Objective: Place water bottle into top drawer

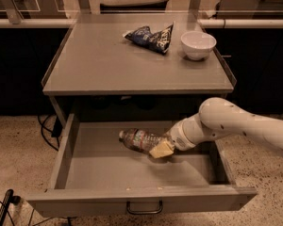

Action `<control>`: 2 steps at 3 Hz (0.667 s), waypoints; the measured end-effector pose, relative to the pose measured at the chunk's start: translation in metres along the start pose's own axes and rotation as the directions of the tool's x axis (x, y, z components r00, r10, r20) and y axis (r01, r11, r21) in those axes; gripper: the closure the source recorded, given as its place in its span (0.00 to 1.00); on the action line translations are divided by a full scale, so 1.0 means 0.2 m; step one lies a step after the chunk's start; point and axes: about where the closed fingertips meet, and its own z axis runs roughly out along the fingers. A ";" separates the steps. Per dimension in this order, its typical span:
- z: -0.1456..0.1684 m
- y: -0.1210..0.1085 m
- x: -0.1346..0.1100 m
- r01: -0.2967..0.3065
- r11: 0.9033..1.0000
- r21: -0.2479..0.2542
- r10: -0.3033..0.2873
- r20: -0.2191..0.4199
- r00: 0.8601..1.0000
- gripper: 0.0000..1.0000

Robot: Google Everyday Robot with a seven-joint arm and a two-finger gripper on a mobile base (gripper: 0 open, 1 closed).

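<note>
Camera view gives us a grey table (108,62) with the top drawer (85,205) pulled wide open beneath it, its small dark bar handle (145,208) centred on the front panel. On the tabletop, well back from the drawer, we see a dark blue snack bag (150,36) and, just to its right, a white bowl (198,44); neither overhangs the opening. The white arm (236,124) reaches in from the right, crossing over the drawer's right wall. Its gripper (161,149) sits inside the drawer, right of centre, its tan fingers (163,148) clenched on one end of the water bottle (137,140). The bottle lies nearly flat within the drawer, its free end pointing left and toward the back. We see nothing else in the drawer except a few small specks near the front. Dark cables (46,131) trail on the speckled floor to the left.
</note>
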 end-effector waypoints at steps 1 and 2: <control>0.00 0.00 0.00 0.000 1.000 0.000 0.000 0.000 1.000 0.82; 0.00 0.00 0.00 0.000 1.000 0.000 0.000 0.000 1.000 0.57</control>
